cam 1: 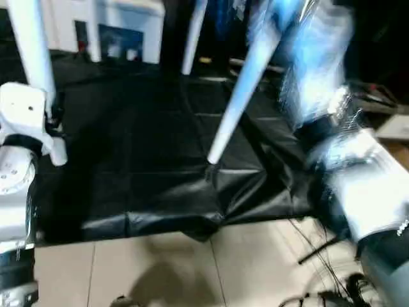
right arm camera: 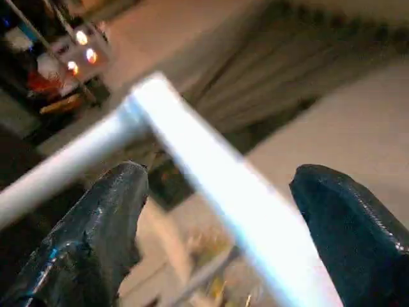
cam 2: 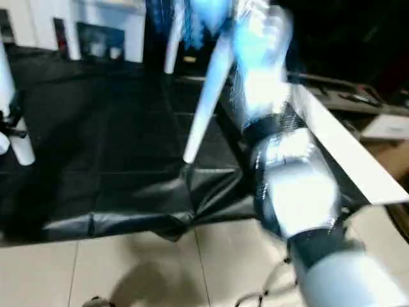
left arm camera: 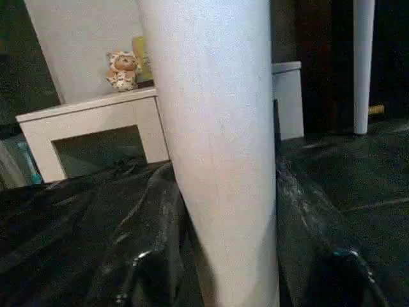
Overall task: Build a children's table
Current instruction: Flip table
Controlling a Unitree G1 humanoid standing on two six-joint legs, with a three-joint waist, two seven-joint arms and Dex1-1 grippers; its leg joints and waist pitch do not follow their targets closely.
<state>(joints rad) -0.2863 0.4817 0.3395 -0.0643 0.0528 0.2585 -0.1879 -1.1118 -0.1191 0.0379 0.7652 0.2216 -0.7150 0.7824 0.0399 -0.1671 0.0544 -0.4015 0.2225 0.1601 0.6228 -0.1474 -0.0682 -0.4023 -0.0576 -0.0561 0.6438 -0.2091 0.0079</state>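
Observation:
The children's table is on its legs over a black mat (cam 1: 140,160). One white tapered leg (cam 1: 29,45) rises at the left, and my left gripper (left arm camera: 243,275) is shut on it, a black finger (left arm camera: 140,275) on each side. A second leg (cam 1: 243,89) slants down to the mat's front fold. A third leg (cam 1: 193,38) is further back. The tabletop's white edge (cam 2: 351,160) runs along the right, beside my blurred right forearm (cam 2: 294,185). My right gripper (right arm camera: 217,211) is open, its fingers wide apart either side of a white edge (right arm camera: 192,160) without touching it.
Pale floor tiles (cam 1: 160,268) lie in front of the mat, with loose cables (cam 1: 319,256) at the right. A low white stand (left arm camera: 89,115) with a small toy (left arm camera: 123,70) on it is behind the mat. White furniture (cam 1: 128,25) lines the back.

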